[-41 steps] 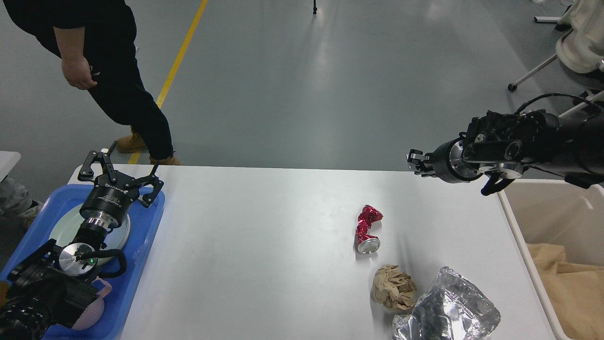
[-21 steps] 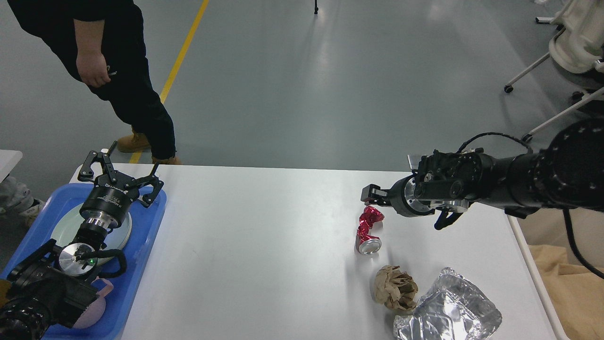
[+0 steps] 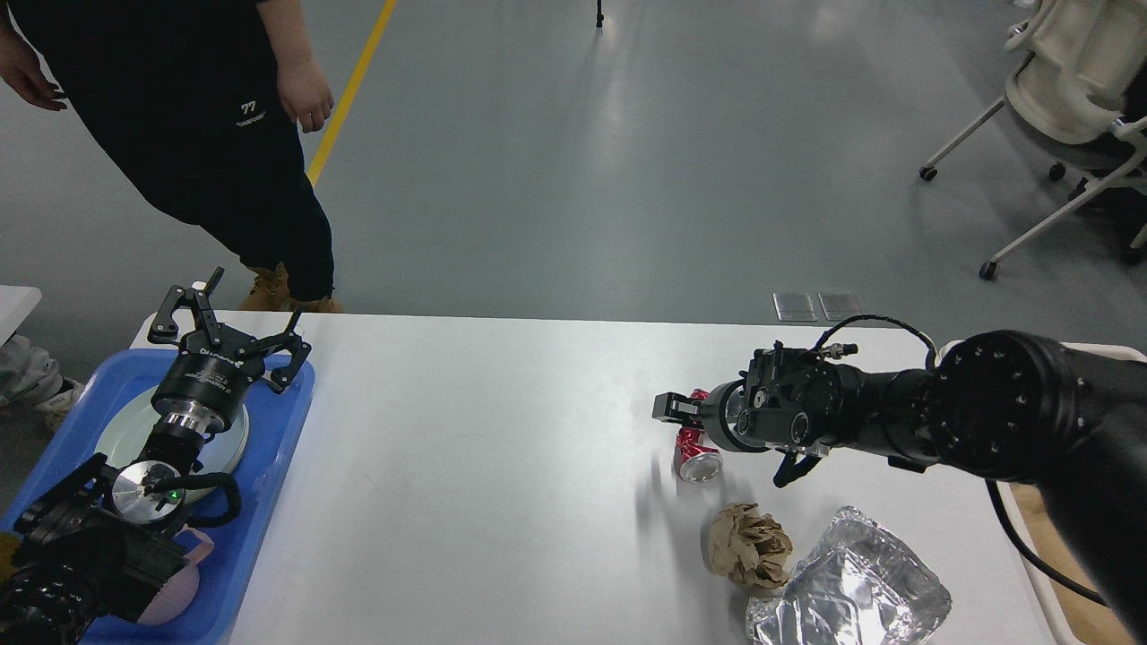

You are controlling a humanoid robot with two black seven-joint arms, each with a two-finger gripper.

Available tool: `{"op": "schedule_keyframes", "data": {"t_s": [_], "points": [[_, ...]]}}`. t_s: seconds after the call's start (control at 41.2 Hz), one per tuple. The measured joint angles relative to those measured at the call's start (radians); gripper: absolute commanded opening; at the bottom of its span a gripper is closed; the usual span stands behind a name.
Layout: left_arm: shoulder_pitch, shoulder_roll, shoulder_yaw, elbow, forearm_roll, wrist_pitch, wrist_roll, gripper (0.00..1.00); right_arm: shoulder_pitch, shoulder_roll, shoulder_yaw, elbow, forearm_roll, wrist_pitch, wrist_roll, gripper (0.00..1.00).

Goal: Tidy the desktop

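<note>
Head view: desktop (image 3: pixel 502 466) holds one crushed can (image 3: pixel 694 455), one paper ball (image 3: pixel 748 546).

This looks like a lab or industrial test hall: a wide grey sealed floor (image 3: pixel 573 161) fills the upper frame, crossed by a yellow painted lane line (image 3: pixel 349 90) at upper left (the kind marking walkways), with a wheeled office chair (image 3: pixel 1066 81) at upper right and a white desktop (image 3: pixel 484 484) below.

Left arm comes up from the bottom-left corner with its left gripper (image 3: pixel 226 327) spread wide open, while the right arm reaches steeply down from the right, right gripper (image 3: pixel 674 408) seen end-on, can't tell its state.
</note>
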Motion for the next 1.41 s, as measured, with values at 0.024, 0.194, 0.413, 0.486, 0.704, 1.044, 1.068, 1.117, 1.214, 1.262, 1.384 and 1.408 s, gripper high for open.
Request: {"op": "schedule_keyframes", "data": {"t_s": [0.024, 0.194, 0.413, 0.486, 0.704, 1.044, 1.068, 1.117, 1.214, 1.262, 1.384, 1.408], "points": [[0.000, 0.000, 0.000, 0.000, 0.000, 0.000, 0.000, 0.96, -0.012, 0.008, -0.001, -0.018, 0.000, -0.002, 0.000, 0.83], [0.000, 0.000, 0.000, 0.000, 0.000, 0.000, 0.000, 0.96, -0.089, 0.049, -0.011, -0.123, -0.001, -0.003, 0.000, 0.74], [0.000, 0.000, 0.000, 0.000, 0.000, 0.000, 0.000, 0.96, -0.145, 0.063, -0.016, -0.173, -0.050, -0.003, -0.001, 0.13], [0.000, 0.000, 0.000, 0.000, 0.000, 0.000, 0.000, 0.96, -0.147, 0.063, -0.017, -0.173, -0.061, -0.004, -0.002, 0.00], [0.000, 0.000, 0.000, 0.000, 0.000, 0.000, 0.000, 0.96, -0.143, 0.055, -0.028, -0.163, -0.067, 0.003, -0.003, 0.00], [0.000, 0.000, 0.000, 0.000, 0.000, 0.000, 0.000, 0.96, -0.055, -0.009, -0.037, -0.054, -0.068, 0.006, 0.002, 0.00], [0.000, 0.000, 0.000, 0.000, 0.000, 0.000, 0.000, 0.96, -0.032, -0.025, -0.035, -0.029, -0.068, 0.006, 0.003, 0.00], [0.000, 0.000, 0.000, 0.000, 0.000, 0.000, 0.000, 0.96, 0.026, -0.066, -0.030, 0.038, -0.068, 0.006, 0.005, 0.00], [0.000, 0.000, 0.000, 0.001, 0.000, 0.000, 0.000, 0.96, 0.142, -0.153, -0.020, 0.160, -0.069, 0.009, 0.009, 0.00], [0.000, 0.000, 0.000, 0.001, 0.000, 0.000, 0.000, 0.96, 0.205, -0.198, -0.015, 0.213, -0.069, 0.012, 0.011, 0.00], [0.000, 0.000, 0.000, 0.001, 0.000, 0.000, 0.000, 0.96, 0.354, -0.303, -0.009, 0.316, -0.070, 0.024, 0.018, 0.00], [0.000, 0.000, 0.000, 0.001, 0.000, 0.000, 0.000, 0.96, 0.389, -0.327, -0.008, 0.337, -0.070, 0.030, 0.021, 0.00]]}}
